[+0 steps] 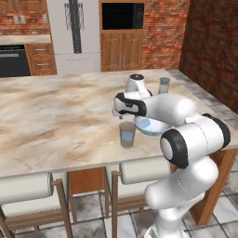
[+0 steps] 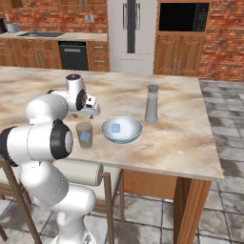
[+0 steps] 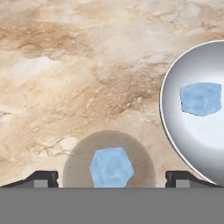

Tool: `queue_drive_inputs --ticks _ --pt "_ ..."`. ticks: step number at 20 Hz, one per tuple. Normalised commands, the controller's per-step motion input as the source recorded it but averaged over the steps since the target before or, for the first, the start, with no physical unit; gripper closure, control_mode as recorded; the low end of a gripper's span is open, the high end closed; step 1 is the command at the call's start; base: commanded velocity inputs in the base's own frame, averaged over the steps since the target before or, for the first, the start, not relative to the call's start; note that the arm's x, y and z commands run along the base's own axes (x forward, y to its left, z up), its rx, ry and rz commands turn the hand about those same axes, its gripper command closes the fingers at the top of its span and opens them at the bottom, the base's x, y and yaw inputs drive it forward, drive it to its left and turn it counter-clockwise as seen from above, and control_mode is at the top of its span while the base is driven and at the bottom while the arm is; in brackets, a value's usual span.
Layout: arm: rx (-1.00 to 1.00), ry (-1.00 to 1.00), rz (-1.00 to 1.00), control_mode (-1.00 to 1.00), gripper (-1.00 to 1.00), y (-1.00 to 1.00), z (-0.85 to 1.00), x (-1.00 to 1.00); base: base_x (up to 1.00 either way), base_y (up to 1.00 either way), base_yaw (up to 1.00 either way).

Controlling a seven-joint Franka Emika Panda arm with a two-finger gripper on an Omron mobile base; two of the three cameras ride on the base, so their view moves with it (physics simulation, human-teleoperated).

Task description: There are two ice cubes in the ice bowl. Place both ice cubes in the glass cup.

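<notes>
While gripper [image 3: 112,178] hangs above glass cup [image 3: 109,159] with jaws spread wide, empty, one ice cube [image 3: 111,167] sits in cup, other ice cube [image 3: 201,99] in ice bowl [image 3: 175,131] just beside. Cube likely light, slick, rigid; pinch flat opposite faces, mid-height.

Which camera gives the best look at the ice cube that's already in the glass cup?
The hand view: it looks straight down into the glass cup, showing the ice cube whole. The right base view shows that cube through the cup's wall; the left base view shows it the same way, dimmer.
</notes>
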Motion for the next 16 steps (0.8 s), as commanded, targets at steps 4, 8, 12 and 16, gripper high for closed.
queue_drive_inputs --ticks 4,8,12,16 --pt "0.13 -0.04 0.00 -1.00 -1.00 -0.86 0.19 0.06 0.00 0.00 0.00" --pt "0.14 0.00 0.00 -1.00 -1.00 -0.72 0.05 0.24 0.00 0.00 0.00" --pt "0.08 0.00 -0.01 -1.00 -1.00 -0.43 0.00 0.26 0.00 0.00 0.00" --pt "0.08 0.00 -0.09 -1.00 -1.00 -0.20 -0.01 0.03 0.00 0.00 0.00"
